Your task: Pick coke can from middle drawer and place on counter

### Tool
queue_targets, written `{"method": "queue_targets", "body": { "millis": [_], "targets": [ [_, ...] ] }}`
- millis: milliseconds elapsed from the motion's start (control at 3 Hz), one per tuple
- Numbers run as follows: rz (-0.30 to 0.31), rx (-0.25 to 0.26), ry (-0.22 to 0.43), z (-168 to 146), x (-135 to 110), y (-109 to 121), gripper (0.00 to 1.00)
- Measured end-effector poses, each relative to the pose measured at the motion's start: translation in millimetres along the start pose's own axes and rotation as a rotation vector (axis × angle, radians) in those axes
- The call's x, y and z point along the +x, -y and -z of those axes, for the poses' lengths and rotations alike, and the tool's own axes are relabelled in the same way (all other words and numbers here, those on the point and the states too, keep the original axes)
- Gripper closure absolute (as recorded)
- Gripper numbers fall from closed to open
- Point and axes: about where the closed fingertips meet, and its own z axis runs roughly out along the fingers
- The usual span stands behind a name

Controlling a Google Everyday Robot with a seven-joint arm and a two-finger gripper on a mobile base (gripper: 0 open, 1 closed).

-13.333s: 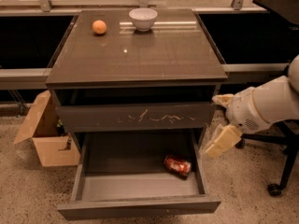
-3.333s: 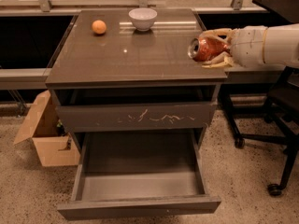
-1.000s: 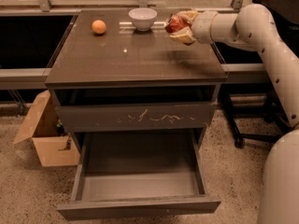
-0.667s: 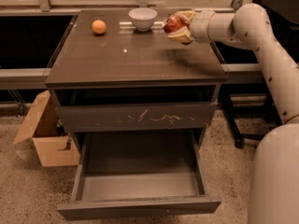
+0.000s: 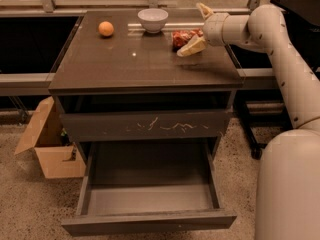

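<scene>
Since the frame a moment ago, the small red aluminium coke can (image 5: 183,36) has dropped from mid-air to the glossy dark grey-brown counter (image 5: 130,66), near its back right corner. The cream two-finger gripper (image 5: 190,30) has let go. Its fingers are spread wide, one raised above the back edge and the other (image 5: 192,46) slanting down just in front of the can; whether that one touches the can I cannot tell. A round white bowl (image 5: 153,19) sits at the middle of the back edge, and an orange ball-like fruit (image 5: 105,29) near the back left corner. Below a scratched dark drawer front (image 5: 150,126), the wide, shallow dark grey middle drawer (image 5: 150,222) stands pulled out.
</scene>
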Motion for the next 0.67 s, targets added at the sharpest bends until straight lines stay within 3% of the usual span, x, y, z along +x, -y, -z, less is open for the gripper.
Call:
{"method": "queue_targets", "body": {
  "millis": [333,667],
  "targets": [
    [-0.002,0.004,0.001,2.4,0.8,1.7,0.0],
    [0.017,0.06,-0.009,34.5,-5.2,14.6,0.0]
  ]
}}
